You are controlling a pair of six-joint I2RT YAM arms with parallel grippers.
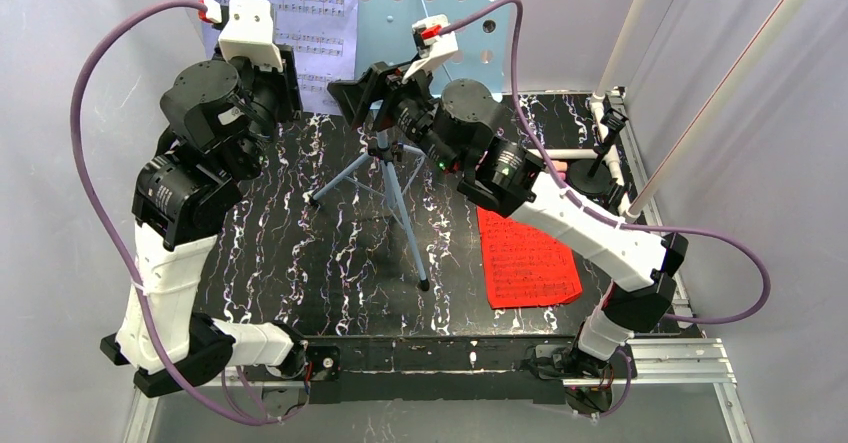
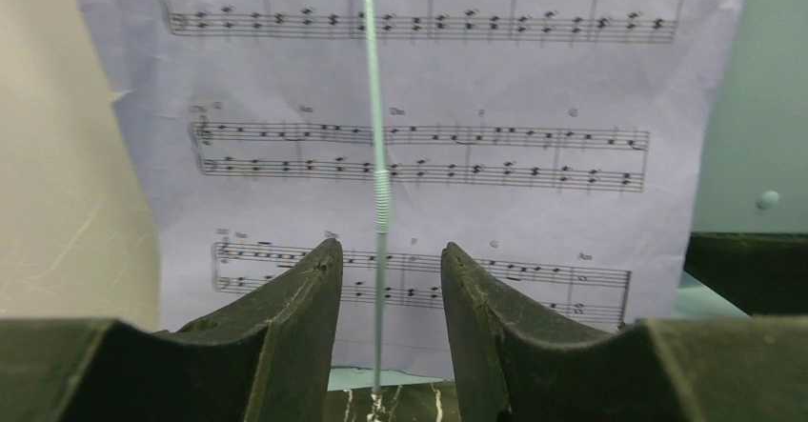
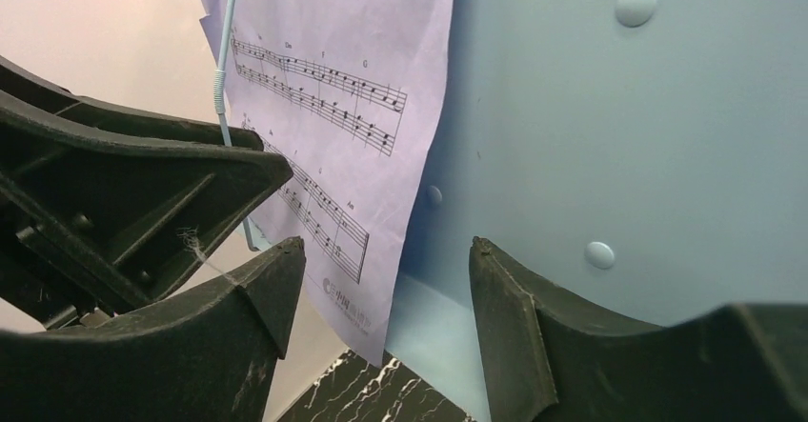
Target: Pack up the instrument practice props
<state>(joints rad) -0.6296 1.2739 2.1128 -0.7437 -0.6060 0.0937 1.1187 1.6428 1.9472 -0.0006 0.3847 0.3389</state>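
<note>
Left pincer (image 2: 386,251) part open, straddling thin wire (image 2: 382,198) over lavender page (image 2: 495,193), gripping nothing. Right pincer (image 3: 381,246) wider open facing pale-blue rack (image 3: 619,136), empty.

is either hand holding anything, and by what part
Nothing is held. The left hand is open around the thin wire; the right hand is open at the bottom of the lavender page.

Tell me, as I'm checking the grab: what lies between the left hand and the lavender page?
A thin upright wire, shown in the left wrist view.
</note>
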